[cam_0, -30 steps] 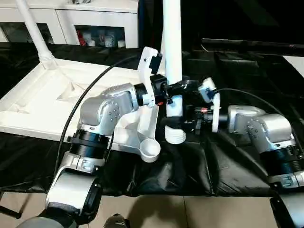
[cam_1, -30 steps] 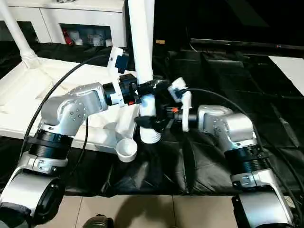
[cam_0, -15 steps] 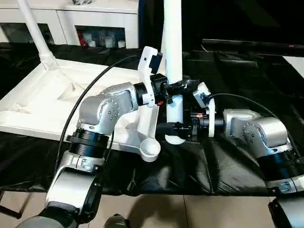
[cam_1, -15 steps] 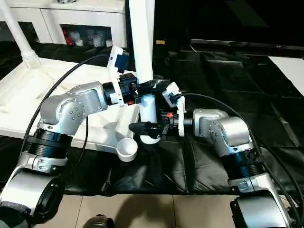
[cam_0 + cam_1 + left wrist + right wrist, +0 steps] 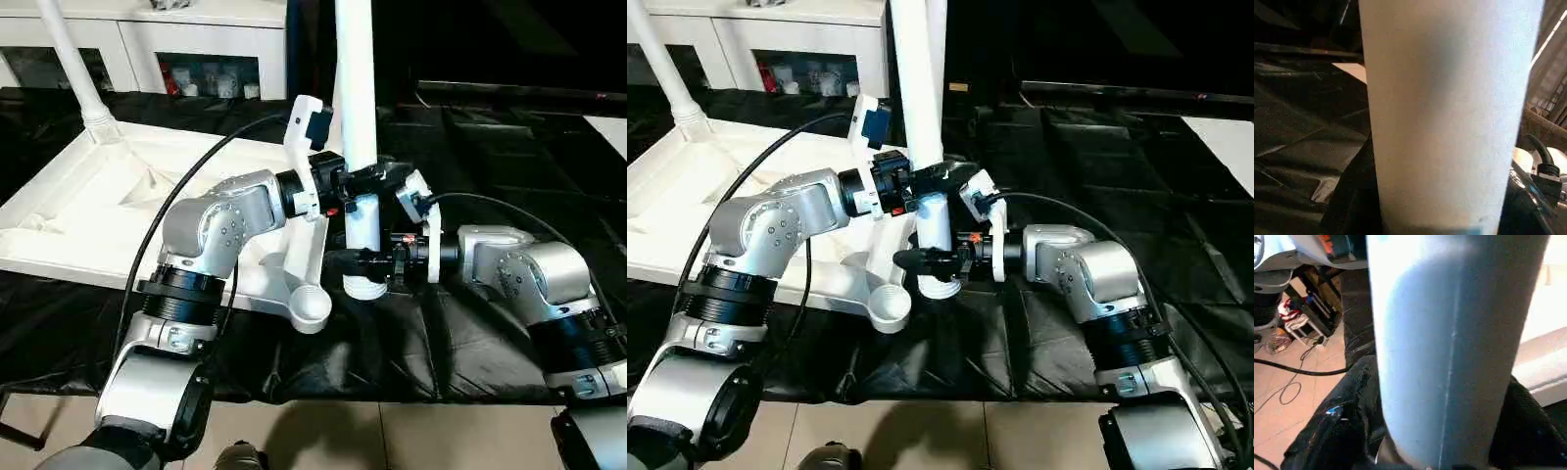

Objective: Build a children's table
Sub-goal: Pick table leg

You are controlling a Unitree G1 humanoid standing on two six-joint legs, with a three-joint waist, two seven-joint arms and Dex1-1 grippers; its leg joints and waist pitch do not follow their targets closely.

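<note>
The children's table top (image 5: 88,196) lies upside down on black cloth at the left, ribbed underside up. One white leg (image 5: 71,61) stands in its far corner socket. A second white leg (image 5: 356,88) stands upright in the middle, beside the top's near corner socket (image 5: 313,308). My left gripper (image 5: 361,181) is shut on this leg at mid-height. My right gripper (image 5: 364,262) reaches in from the right lower down, open, a black finger on either side of the leg just above its ribbed lower end (image 5: 364,287). That leg also stands close before both wrist cameras (image 5: 1449,112) (image 5: 1449,333).
A white glass-door cabinet (image 5: 147,39) stands behind the table top. Black cloth (image 5: 509,147) covers the surface to the right. The cloth's front edge drops to a tiled floor (image 5: 392,441). Black cables (image 5: 196,176) arc over both forearms.
My right gripper has swung in to the left around the leg's lower end and its jaws have narrowed. The left gripper and the leg have stayed nearly still.
</note>
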